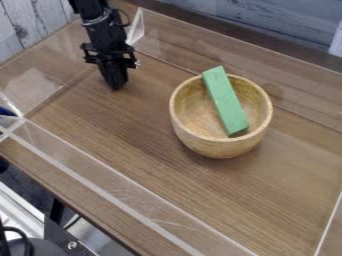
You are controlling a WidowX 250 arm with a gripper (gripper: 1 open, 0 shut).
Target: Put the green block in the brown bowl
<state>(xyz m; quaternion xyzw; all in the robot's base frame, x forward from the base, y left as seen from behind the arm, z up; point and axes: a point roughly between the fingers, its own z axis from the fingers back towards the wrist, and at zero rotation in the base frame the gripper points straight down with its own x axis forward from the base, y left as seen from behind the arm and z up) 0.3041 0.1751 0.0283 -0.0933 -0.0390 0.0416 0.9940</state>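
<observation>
The green block point(225, 100) lies slanted across the brown bowl point(201, 135), one end resting on the far rim and the other down inside. The bowl stands right of centre on the wooden table. My gripper point(116, 81) hangs at the upper left, pointing down with its black fingers shut together and nothing between them, tips close to the tabletop. A clear stretch of table separates it from the bowl's left wall.
A low transparent wall point(80, 170) rims the wooden table point(120, 140) along its front and left edges. A whitewashed plank wall point(27, 20) stands behind the arm at the upper left.
</observation>
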